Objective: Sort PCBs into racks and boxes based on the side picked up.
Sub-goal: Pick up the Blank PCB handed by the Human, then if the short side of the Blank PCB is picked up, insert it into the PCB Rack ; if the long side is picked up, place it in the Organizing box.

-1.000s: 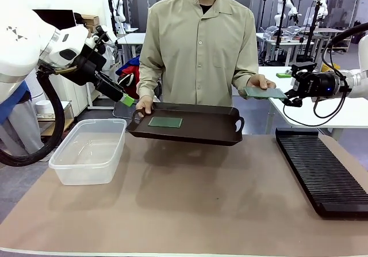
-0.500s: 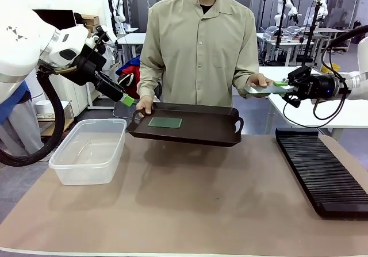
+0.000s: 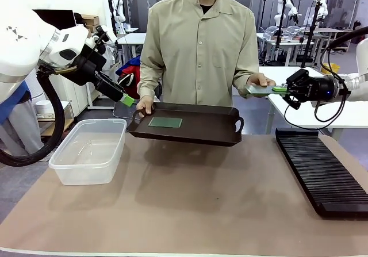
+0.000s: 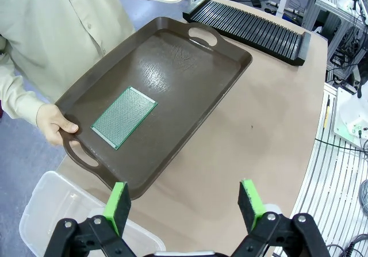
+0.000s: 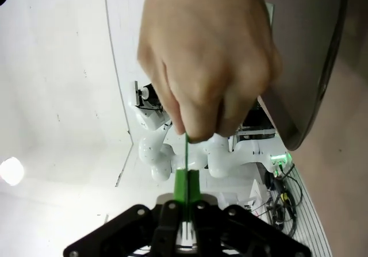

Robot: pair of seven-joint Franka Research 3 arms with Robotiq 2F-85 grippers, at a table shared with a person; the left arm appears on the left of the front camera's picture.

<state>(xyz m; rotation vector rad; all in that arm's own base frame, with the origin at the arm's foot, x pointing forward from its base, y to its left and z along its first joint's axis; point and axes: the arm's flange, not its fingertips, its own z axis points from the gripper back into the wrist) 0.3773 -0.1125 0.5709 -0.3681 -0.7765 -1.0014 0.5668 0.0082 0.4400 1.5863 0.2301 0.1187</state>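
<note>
Across the worktop (image 3: 201,205), a person holds out a green circuit board (image 3: 257,89) in one hand (image 3: 261,82) while the right gripper (image 3: 282,88) takes its free edge, fingers (image 5: 180,181) pressed together and pinching the board. In the right wrist view the board shows edge-on as a thin green line running from the hand down between the green pads.

The person's other hand (image 3: 144,103) grips one handle of a dark brown tray (image 3: 195,135), held level above the far side of the worktop. A second board (image 3: 165,122) lies flat in the tray, nearer that handle than the opposite one.

The left gripper (image 3: 127,100) hangs just beside the same handle end of the tray, above the far edge of a clear plastic tub (image 3: 80,173) that stands on the worktop at the robot's left. Its fingers (image 4: 119,199) are spread wide and hold nothing.

A long black rack (image 3: 322,171) with narrow slots lies on the worktop at the robot's right.
</note>
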